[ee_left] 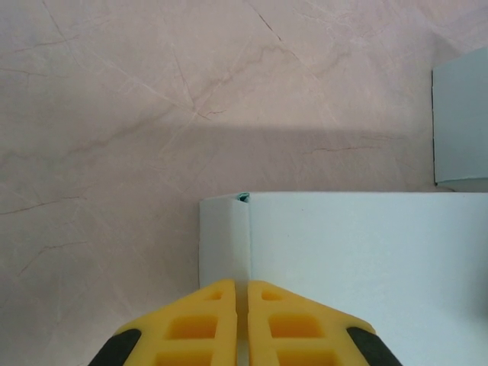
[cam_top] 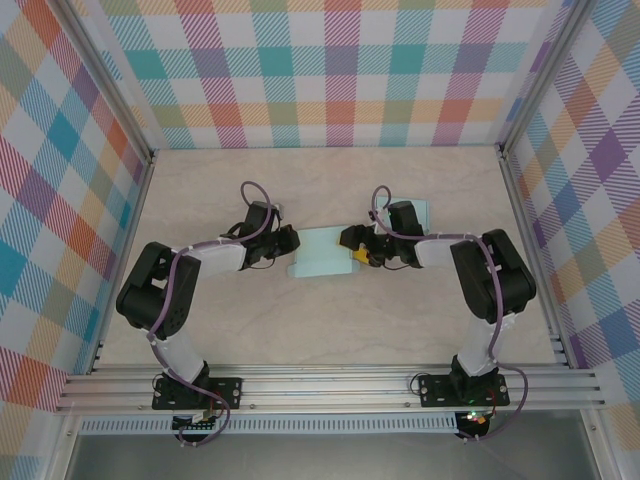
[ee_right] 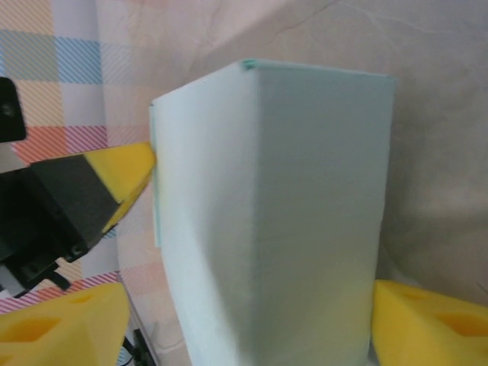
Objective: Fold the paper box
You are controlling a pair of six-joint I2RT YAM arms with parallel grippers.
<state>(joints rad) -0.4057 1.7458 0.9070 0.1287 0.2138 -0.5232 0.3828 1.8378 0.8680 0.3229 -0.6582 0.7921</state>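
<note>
The paper box point(cam_top: 325, 252) is pale mint and lies mid-table between both arms. My left gripper point(cam_top: 290, 243) is at its left end. In the left wrist view the yellow fingers point(ee_left: 206, 320) are pressed together, the left gripper point(ee_left: 242, 286) shut on the thin edge where a narrow flap point(ee_left: 223, 236) meets the box's wide panel point(ee_left: 366, 259). My right gripper point(cam_top: 358, 255) is at the box's right end. In the right wrist view the box point(ee_right: 290, 206) stands between the spread fingers point(ee_right: 61, 324) of the open right gripper point(ee_right: 248, 313); the right finger sits against the box and the left one is apart from it.
A second pale mint piece point(cam_top: 418, 212) lies flat just behind the right wrist, also at the right edge of the left wrist view point(ee_left: 461, 126). Plaid walls point(cam_top: 330, 70) enclose the beige table point(cam_top: 330, 330) on three sides. A metal rail point(cam_top: 330, 385) runs along the near edge.
</note>
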